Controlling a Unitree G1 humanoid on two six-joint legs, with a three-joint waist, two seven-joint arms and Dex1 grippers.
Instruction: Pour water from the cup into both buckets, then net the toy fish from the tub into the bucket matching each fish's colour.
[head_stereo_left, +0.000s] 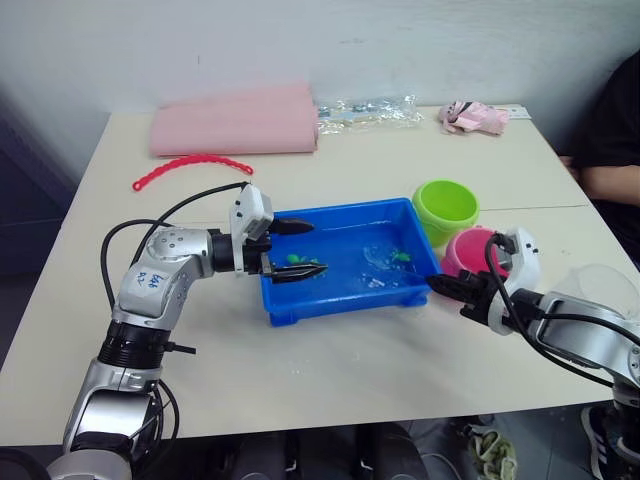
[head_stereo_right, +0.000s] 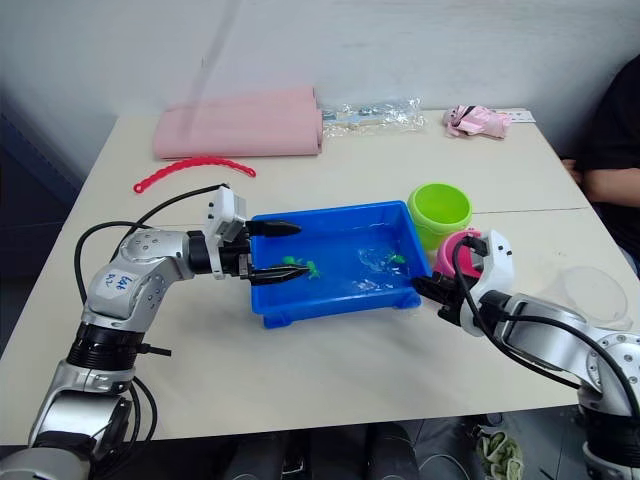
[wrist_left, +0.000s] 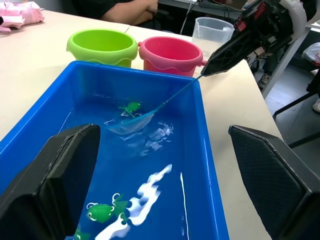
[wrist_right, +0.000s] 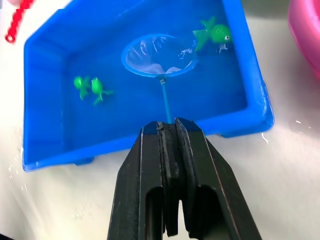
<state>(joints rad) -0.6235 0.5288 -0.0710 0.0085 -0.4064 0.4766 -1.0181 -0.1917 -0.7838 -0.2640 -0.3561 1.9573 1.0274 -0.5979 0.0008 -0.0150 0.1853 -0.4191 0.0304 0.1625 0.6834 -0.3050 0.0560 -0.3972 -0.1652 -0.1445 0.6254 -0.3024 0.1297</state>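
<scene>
The blue tub (head_stereo_left: 340, 300) holds water and three green toy fish, one (wrist_right: 215, 34) beside the net and a pair (wrist_right: 90, 87) near the left end. My right gripper (wrist_right: 167, 125) is shut on the net's thin handle at the tub's right wall. The net's hoop (wrist_right: 159, 55) lies in the water with nothing in it. My left gripper (head_stereo_left: 298, 248) is open, its fingers reaching over the tub's left end. The lime green bucket (head_stereo_left: 446, 207) and pink bucket (head_stereo_left: 468, 250) stand side by side just right of the tub. The clear cup (wrist_left: 212, 30) stands beyond them, near my right arm.
A folded pink cloth (head_stereo_left: 235, 125), a red beaded strip (head_stereo_left: 190, 165), a clear plastic bag (head_stereo_left: 365, 110) and a small pink bundle (head_stereo_left: 475, 117) lie along the table's back. A person's arm (head_stereo_left: 605, 180) rests at the right edge.
</scene>
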